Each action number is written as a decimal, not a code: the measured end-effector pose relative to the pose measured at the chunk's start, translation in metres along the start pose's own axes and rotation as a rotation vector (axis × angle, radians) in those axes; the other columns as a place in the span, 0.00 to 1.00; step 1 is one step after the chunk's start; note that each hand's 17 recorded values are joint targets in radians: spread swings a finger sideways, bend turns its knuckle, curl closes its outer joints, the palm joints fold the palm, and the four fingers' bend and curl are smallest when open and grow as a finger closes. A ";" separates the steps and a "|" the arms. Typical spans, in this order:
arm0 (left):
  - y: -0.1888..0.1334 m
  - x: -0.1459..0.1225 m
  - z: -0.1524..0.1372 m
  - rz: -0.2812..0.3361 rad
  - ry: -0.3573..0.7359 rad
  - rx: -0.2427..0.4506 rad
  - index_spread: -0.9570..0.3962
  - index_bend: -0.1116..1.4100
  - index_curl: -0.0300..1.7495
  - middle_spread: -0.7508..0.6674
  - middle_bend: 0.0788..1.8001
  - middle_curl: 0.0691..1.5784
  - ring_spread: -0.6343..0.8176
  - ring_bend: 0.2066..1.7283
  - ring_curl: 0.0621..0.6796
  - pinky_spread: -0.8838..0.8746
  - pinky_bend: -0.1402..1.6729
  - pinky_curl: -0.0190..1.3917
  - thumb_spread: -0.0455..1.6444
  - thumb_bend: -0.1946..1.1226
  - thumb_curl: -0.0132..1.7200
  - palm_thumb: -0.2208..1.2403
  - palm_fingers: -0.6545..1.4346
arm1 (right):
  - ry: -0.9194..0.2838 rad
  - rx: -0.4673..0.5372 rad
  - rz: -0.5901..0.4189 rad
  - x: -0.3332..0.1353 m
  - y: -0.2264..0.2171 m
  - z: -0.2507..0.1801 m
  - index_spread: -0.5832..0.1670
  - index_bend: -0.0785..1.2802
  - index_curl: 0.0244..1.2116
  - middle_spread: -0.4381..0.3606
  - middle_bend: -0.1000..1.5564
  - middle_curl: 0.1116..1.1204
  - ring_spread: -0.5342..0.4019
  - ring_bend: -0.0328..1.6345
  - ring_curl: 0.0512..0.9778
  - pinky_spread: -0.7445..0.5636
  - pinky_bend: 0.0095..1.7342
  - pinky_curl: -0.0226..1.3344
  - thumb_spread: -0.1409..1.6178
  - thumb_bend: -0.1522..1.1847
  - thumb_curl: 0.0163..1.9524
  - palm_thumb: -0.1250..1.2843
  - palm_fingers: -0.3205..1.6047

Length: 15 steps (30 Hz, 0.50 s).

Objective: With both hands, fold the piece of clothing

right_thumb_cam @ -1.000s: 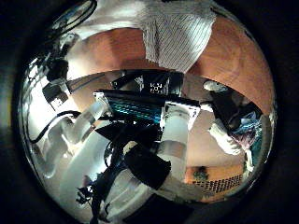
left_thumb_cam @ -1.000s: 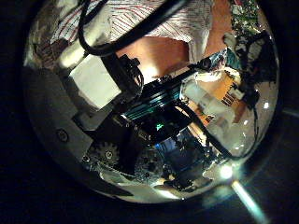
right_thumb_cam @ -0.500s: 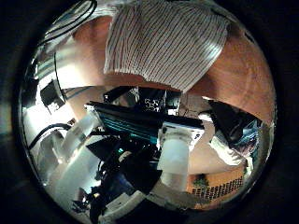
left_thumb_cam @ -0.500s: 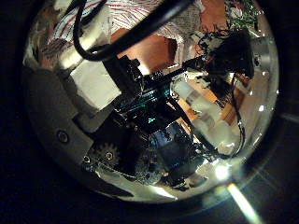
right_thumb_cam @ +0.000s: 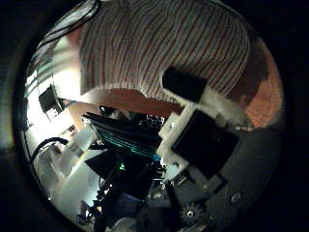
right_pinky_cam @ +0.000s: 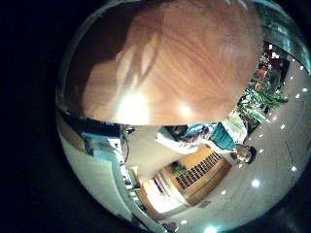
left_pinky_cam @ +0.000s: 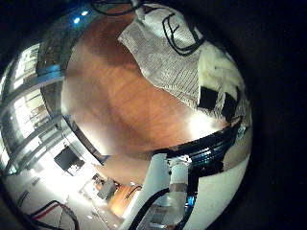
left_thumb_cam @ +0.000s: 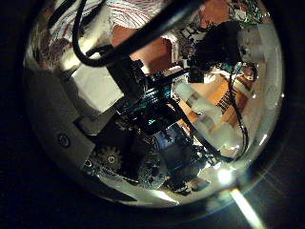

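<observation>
A striped garment (right_thumb_cam: 164,43) lies flat on the wooden table (left_pinky_cam: 115,96). It fills much of the right thumb side palm view, so the right hand (right_thumb_cam: 198,126) is close above it, and one straight finger (right_thumb_cam: 188,89) reaches over the cloth. In the left little finger side palm view the garment (left_pinky_cam: 158,48) lies at the table's far part, and the left hand's fingers (left_pinky_cam: 213,81) stretch out over its edge. Neither hand has cloth between its fingers. The left thumb side palm view shows a strip of the garment (left_thumb_cam: 133,13) behind the left hand's own body (left_thumb_cam: 105,95).
Bare wooden table top (right_pinky_cam: 165,58) fills the right little finger side palm view. Another hand (left_thumb_cam: 227,48) shows past the left palm, beside the garment.
The garment has grown much larger in the right thumb side view: the right hand has come down close to it. The other hand has moved further into the left thumb side view.
</observation>
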<state>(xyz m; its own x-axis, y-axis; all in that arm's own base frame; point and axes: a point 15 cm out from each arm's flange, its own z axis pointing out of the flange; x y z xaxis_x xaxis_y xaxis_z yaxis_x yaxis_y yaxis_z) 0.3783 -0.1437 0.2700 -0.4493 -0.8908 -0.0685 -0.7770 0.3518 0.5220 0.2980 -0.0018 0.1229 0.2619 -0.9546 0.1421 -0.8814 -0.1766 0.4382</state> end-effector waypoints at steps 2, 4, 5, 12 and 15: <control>0.001 -0.002 0.000 -0.002 0.000 -0.003 0.17 0.31 0.73 0.11 0.50 0.60 0.10 0.71 0.75 0.12 0.63 0.53 0.73 0.14 0.27 0.62 0.77 | 0.013 0.019 -0.004 0.002 -0.004 -0.002 0.24 0.29 0.26 0.22 0.49 0.52 0.27 0.68 0.46 0.30 0.63 0.32 0.68 0.15 0.19 0.62 0.73; 0.001 -0.002 0.000 0.002 0.001 -0.003 0.17 0.31 0.74 0.10 0.50 0.61 0.10 0.70 0.75 0.12 0.63 0.53 0.73 0.14 0.27 0.62 0.77 | 0.013 0.038 -0.003 0.003 -0.008 -0.004 0.20 0.38 0.31 0.20 0.52 0.57 0.27 0.70 0.49 0.31 0.66 0.35 0.68 0.15 0.20 0.66 0.77; 0.001 -0.002 -0.001 0.001 0.002 -0.002 0.17 0.31 0.74 0.10 0.50 0.61 0.10 0.70 0.75 0.12 0.63 0.53 0.73 0.14 0.27 0.62 0.77 | 0.014 0.052 -0.002 0.003 -0.011 -0.006 0.19 0.42 0.34 0.19 0.54 0.59 0.27 0.71 0.51 0.32 0.67 0.36 0.68 0.15 0.21 0.68 0.78; 0.003 -0.010 -0.001 -0.002 0.011 -0.003 0.17 0.28 0.76 0.10 0.49 0.61 0.10 0.70 0.74 0.12 0.62 0.54 0.73 0.14 0.28 0.62 0.78 | 0.021 0.114 -0.007 0.009 -0.018 -0.019 0.22 0.71 0.52 0.21 0.68 0.72 0.30 0.78 0.60 0.36 0.74 0.44 0.68 0.15 0.24 0.77 0.77; 0.006 -0.013 -0.002 0.005 0.013 -0.002 0.17 0.27 0.77 0.10 0.48 0.61 0.10 0.70 0.74 0.12 0.61 0.54 0.72 0.14 0.28 0.63 0.78 | 0.024 0.140 -0.006 0.013 -0.016 -0.031 0.24 0.76 0.57 0.22 0.72 0.76 0.30 0.81 0.64 0.38 0.77 0.47 0.69 0.14 0.25 0.79 0.74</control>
<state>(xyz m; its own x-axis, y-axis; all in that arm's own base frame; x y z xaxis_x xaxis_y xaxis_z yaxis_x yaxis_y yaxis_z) 0.3807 -0.1307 0.2760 -0.4470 -0.8928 -0.0550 -0.7743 0.3554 0.5236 0.3280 -0.0042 0.1450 0.2756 -0.9476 0.1615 -0.9253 -0.2160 0.3116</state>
